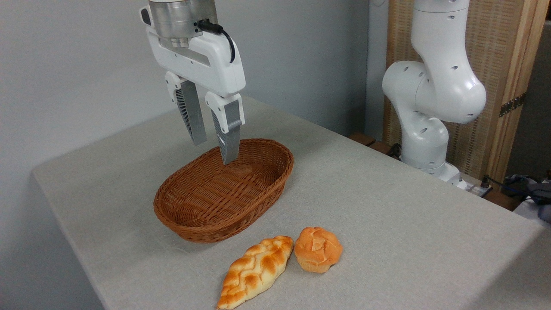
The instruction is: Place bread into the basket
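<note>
From the fixed camera, my gripper [213, 150] hangs empty with fingers apart over the woven wicker basket [193, 215], while the glazed braided bread [256, 271] lies on the cloth table [409, 215] at the basket's five o'clock (touching a round bun [317, 249]), probably light, smooth-crusted, best pinched across its thick middle.

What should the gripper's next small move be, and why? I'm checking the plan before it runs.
Probably carry the gripper toward the camera, over the braided loaf. Its fingers are open and empty above the basket, which holds nothing, while the loaf lies on the table in front of the basket, beside the round bun.
</note>
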Robot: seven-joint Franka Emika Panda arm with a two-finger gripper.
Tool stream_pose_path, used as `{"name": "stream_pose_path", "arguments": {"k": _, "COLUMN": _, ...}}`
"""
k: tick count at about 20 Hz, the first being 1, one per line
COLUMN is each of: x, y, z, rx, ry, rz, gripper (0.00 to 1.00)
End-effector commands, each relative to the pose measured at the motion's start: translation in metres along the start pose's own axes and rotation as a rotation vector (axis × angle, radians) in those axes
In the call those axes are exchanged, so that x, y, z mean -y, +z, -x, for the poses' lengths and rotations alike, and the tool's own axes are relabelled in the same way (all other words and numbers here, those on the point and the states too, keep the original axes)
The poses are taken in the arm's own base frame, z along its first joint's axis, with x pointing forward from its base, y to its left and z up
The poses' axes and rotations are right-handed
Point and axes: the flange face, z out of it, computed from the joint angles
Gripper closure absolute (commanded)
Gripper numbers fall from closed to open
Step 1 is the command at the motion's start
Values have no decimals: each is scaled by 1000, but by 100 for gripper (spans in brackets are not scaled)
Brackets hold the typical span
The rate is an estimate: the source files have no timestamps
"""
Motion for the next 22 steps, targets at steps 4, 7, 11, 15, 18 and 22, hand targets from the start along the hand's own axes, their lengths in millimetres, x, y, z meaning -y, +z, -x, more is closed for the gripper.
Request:
{"name": "stream_pose_path", "arguments": {"k": 4, "x": 10, "y": -10, "z": 13, "rx": -1, "ry": -19, "rz": 19, "gripper": 0}}
{"name": "stream_pose_path", "arguments": {"k": 7, "x": 10, "y": -10, "z": 13, "rx": 0, "ry": -19, "rz": 17, "gripper": 0}}
{"name": "stream_pose_path", "arguments": {"k": 11, "x": 11, "y": -9, "z": 14, "rx": 0, "ry": -18, "rz": 20, "gripper": 0}}
{"name": "stream_pose_path", "arguments": {"k": 15, "x": 11, "y": -8, "z": 14, "rx": 2, "ry": -9, "rz": 15, "gripper": 0}}
{"name": "stream_pose_path", "arguments": {"k": 18, "x": 16, "y": -1, "z": 19, "rx": 6, "ry": -20, "rz": 12, "gripper": 0}}
{"name": "stream_pose_path", "arguments": {"k": 22, "x": 46, "y": 21, "z": 39, "rx": -21, "ry": -85, "rz": -13, "gripper": 0}}
